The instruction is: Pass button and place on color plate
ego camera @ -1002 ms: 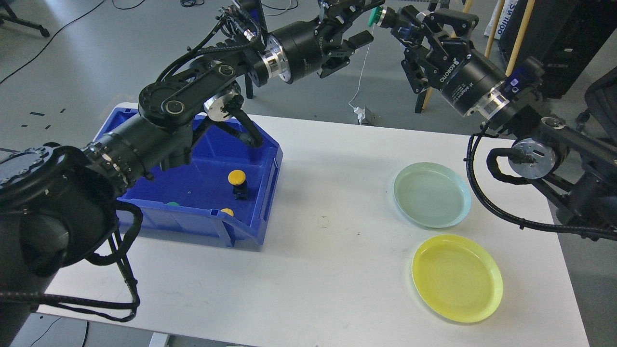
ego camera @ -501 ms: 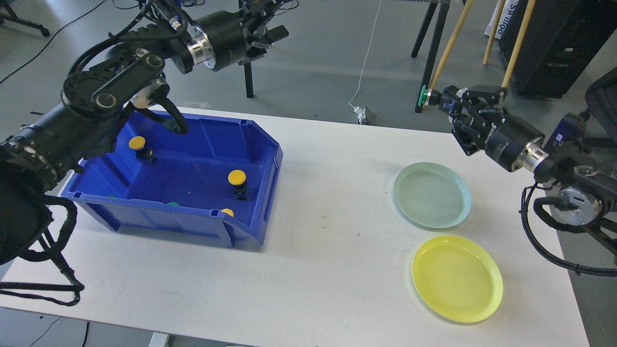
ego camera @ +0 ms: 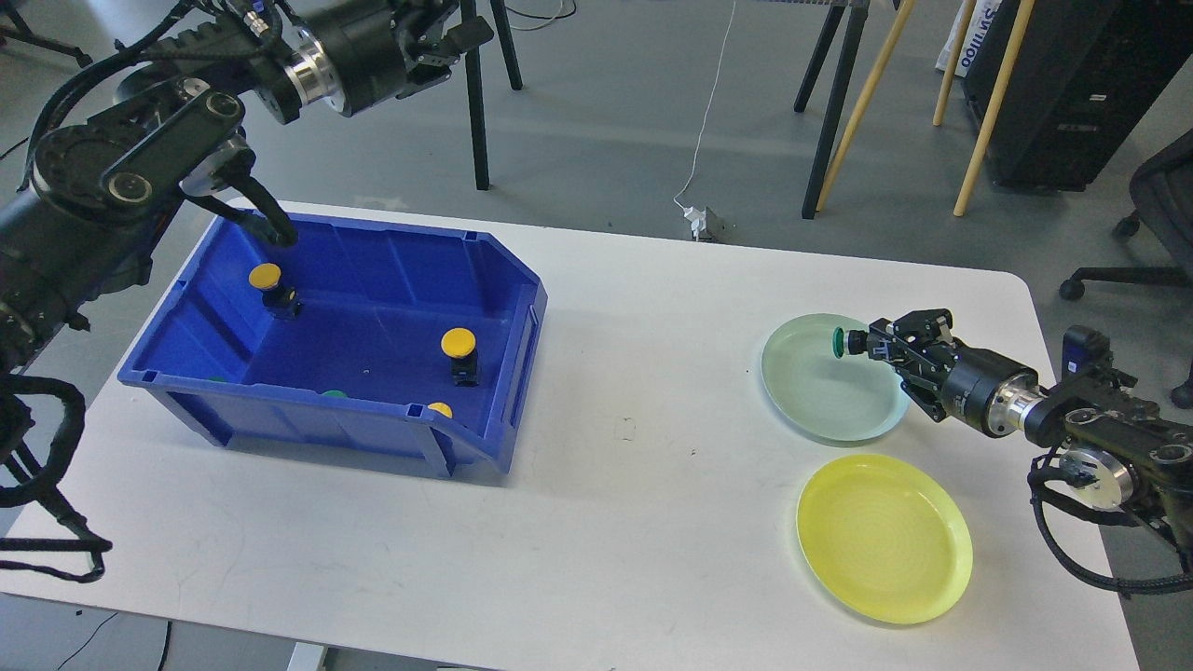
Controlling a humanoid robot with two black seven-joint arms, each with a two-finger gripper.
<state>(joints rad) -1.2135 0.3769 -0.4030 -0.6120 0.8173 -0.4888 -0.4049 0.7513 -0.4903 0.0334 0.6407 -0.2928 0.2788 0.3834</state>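
Right arm is reaching in low from the worktop's right edge, nearly horizontal. The right gripper (ego camera: 871,343) is clamping a green button (ego camera: 840,341) over the right rim of the pale green plate (ego camera: 820,391). Left arm is extending high beyond the far-left corner; the left gripper (ego camera: 457,33) is standing parted, holding nothing.

Three yellow buttons (ego camera: 458,342) sit in one blue bin (ego camera: 522,280). Three green buttons (ego camera: 839,341). Two plates (ego camera: 802,401). One table (ego camera: 634,280).
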